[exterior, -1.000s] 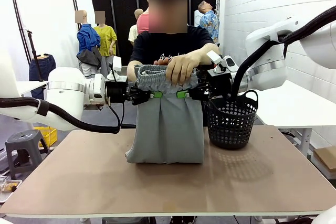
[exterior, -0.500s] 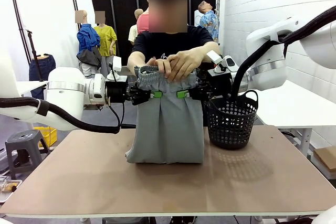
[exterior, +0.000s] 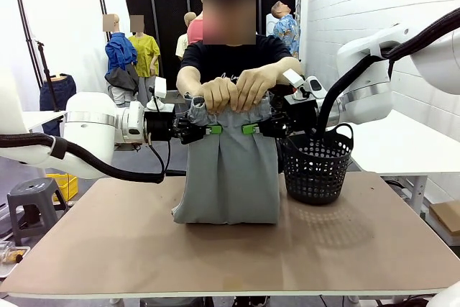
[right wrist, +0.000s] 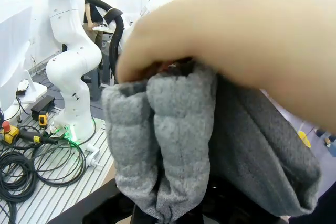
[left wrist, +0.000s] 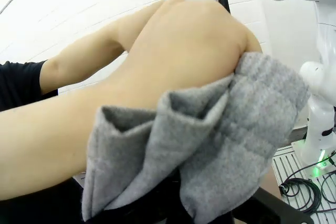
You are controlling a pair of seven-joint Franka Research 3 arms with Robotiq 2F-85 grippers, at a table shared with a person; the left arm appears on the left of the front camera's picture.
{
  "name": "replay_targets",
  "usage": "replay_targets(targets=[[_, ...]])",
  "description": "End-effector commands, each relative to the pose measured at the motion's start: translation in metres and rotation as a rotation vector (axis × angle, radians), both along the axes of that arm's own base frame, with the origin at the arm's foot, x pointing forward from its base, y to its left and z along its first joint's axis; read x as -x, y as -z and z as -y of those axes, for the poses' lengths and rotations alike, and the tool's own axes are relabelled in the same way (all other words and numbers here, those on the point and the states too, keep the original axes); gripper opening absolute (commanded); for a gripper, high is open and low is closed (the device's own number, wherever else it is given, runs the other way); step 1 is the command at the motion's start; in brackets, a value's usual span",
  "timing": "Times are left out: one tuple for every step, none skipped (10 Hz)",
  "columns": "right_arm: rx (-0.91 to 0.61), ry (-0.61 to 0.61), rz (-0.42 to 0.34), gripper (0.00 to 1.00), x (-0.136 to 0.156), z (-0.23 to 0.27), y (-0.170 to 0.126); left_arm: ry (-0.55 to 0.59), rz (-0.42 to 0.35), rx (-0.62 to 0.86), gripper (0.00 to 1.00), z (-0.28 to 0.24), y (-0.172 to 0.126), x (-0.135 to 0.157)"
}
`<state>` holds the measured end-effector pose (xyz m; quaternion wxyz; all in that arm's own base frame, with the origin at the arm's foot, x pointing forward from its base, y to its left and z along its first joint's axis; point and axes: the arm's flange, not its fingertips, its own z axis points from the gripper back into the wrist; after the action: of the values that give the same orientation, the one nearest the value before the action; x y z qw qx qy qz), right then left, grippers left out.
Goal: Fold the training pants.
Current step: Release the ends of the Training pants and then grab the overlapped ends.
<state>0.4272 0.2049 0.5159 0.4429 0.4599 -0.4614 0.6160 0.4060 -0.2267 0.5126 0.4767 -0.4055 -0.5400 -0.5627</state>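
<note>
The light grey training pants (exterior: 228, 174) hang upright in the front view, their lower end resting on the table. My left gripper (exterior: 213, 129) is shut on the left edge just below the waistband. On the opposite edge my right gripper (exterior: 249, 129) is shut at the same height. The person's two hands (exterior: 233, 93) grip the gathered waistband from above, between the grippers. In the left wrist view the grey waistband fabric (left wrist: 220, 150) bunches over my fingers under the person's hand (left wrist: 178, 51). The right wrist view has the folded waistband (right wrist: 173, 145) beneath a hand (right wrist: 252, 40).
A black mesh basket (exterior: 316, 167) stands on the table just right of the pants, under my right arm. The brown table (exterior: 230, 249) has free room in front and to the left. A grey stool (exterior: 32, 199) sits off the table's left.
The person's second hand has come onto the waistband and both hands now grip it side by side, pressing it lower. Both grippers have stayed where they were.
</note>
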Motion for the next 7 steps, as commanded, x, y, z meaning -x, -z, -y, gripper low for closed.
replay_targets(targets=[[-0.021, -0.004, -0.006, 0.00, 0.0031, -0.0006, 0.0005, -0.006, 0.008, 0.002, 0.00, -0.0002, -0.0041, 0.0007], [-0.021, -0.004, -0.006, 0.00, 0.0031, -0.0006, 0.0005, -0.006, 0.008, 0.002, 0.00, -0.0002, -0.0041, 0.0007], [-0.021, -0.004, -0.006, 0.00, 0.0031, -0.0006, 0.0005, -0.006, 0.008, 0.002, 0.00, -0.0002, -0.0041, 0.0007], [-0.021, -0.004, -0.006, 0.00, 0.0031, -0.0006, 0.0005, -0.006, 0.008, 0.002, 0.00, -0.0002, -0.0041, 0.0007], [-0.021, -0.004, -0.006, 0.00, 0.0031, -0.0006, 0.0005, -0.006, 0.008, 0.002, 0.00, -0.0002, -0.0041, 0.0007], [-0.021, -0.004, -0.006, 0.00, 0.0031, -0.0006, 0.0005, -0.006, 0.008, 0.002, 0.00, -0.0002, -0.0041, 0.0007], [-0.021, -0.004, -0.006, 0.00, 0.0031, -0.0006, 0.0005, -0.006, 0.008, 0.002, 0.00, -0.0002, -0.0041, 0.0007]])
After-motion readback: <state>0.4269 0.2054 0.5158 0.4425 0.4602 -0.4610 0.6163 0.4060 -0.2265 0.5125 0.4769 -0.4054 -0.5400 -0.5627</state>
